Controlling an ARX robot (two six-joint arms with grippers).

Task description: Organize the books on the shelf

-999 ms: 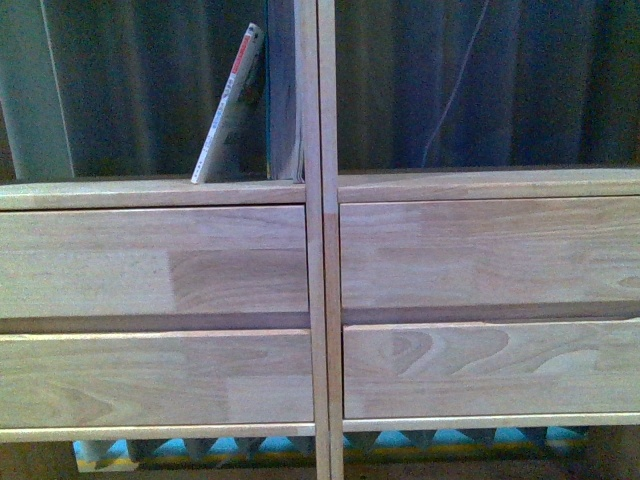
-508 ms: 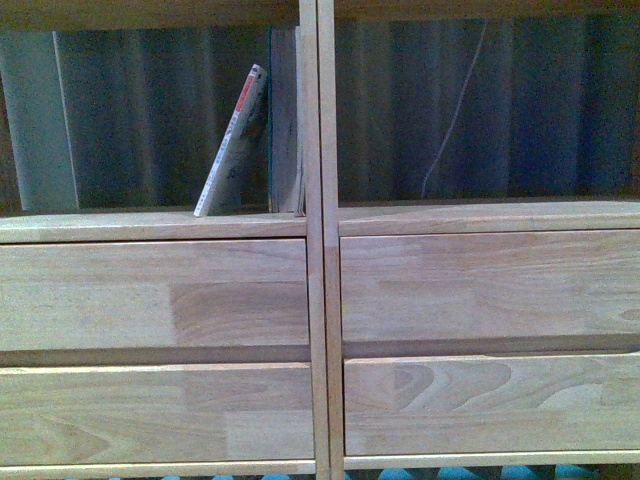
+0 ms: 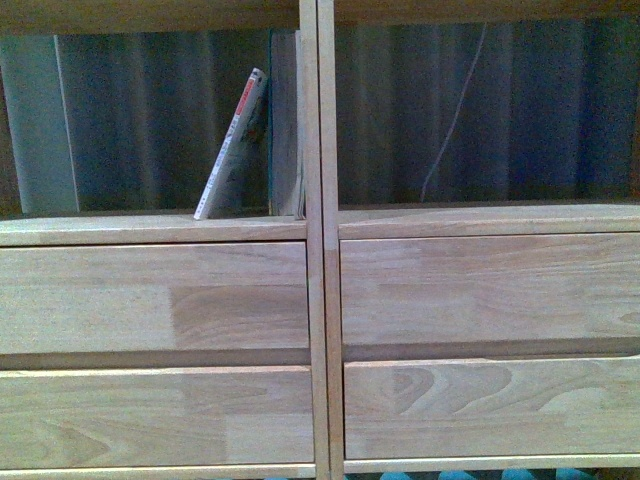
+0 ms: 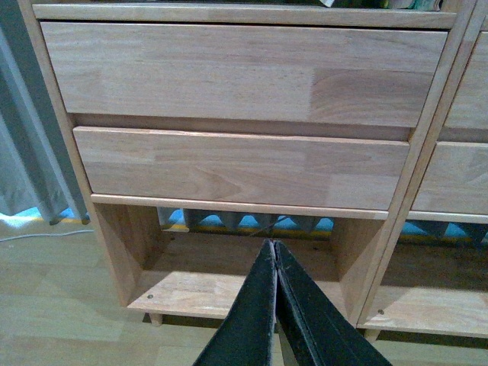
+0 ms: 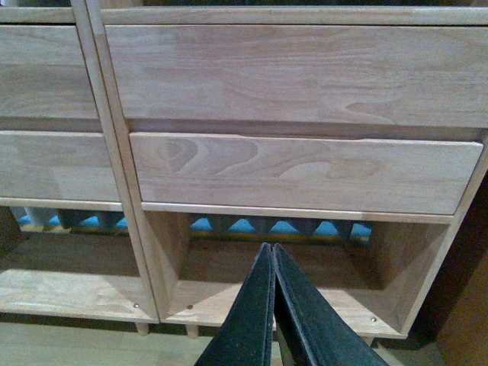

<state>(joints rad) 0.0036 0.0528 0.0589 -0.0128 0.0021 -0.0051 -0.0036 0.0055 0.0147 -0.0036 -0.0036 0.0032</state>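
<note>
Nearest, in the wrist views: left end effector (image 4: 274, 245) with dark fingers pressed together to a point, holding nothing, aimed at the low open compartment of the left column; right end effector (image 5: 271, 248) likewise closed tight and empty, facing the low compartment of the right column. Beyond them, the shelf (image 3: 318, 300), light wood, two columns split by a central upright, two plain drawer fronts stacked in each column. Farther up and back, in the open compartment above the left drawers: a thin book with a white spine bearing red marks (image 3: 232, 150), tilted, top leaning right toward a slim upright book (image 3: 285, 125) standing against the central upright. Right compartment backed by a dark curtain (image 3: 480, 110).
</note>
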